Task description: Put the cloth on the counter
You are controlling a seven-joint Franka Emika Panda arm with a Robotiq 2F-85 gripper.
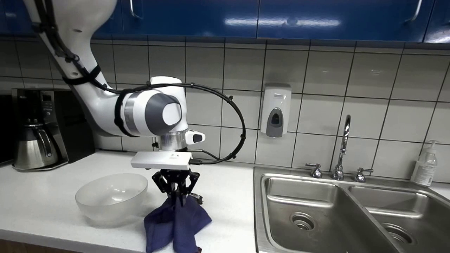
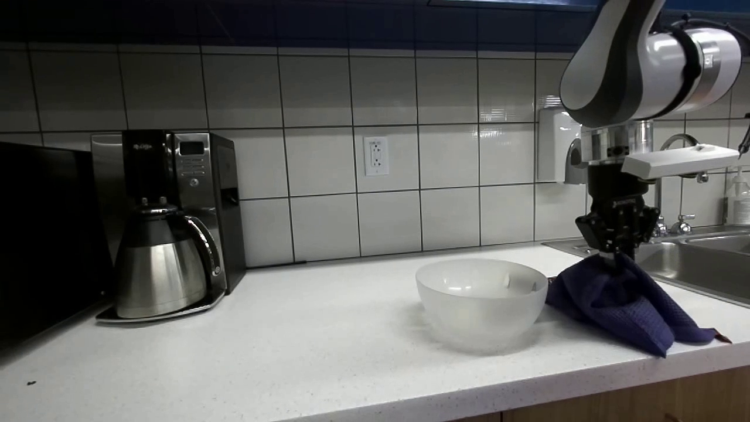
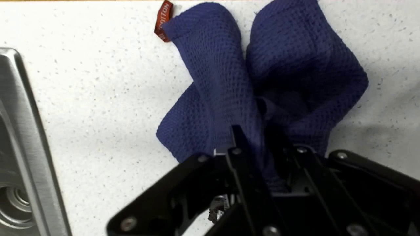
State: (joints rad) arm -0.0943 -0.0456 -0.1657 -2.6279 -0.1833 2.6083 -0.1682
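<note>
The dark blue cloth (image 1: 184,226) hangs bunched from the gripper, its lower folds and corners reaching the white counter (image 1: 228,211). It also shows in an exterior view (image 2: 621,305), lying near the counter's front edge. In the wrist view the cloth (image 3: 216,78) spreads out beyond the fingers, with a red tag at one corner. My gripper (image 1: 178,202) points down with its fingers on both sides of a raised fold. The gripper (image 3: 254,134) is partly open and opening on the cloth, with fabric filling the space between the fingers. The fingertips are partly hidden by cloth in an exterior view (image 2: 612,261).
A frosted bowl (image 1: 110,198) stands beside the cloth. A small wrapped item (image 1: 198,199) lies behind the gripper and shows in the wrist view (image 3: 217,208). A steel double sink (image 1: 260,211) is set into the counter. A coffee maker (image 2: 225,217) stands at the far end.
</note>
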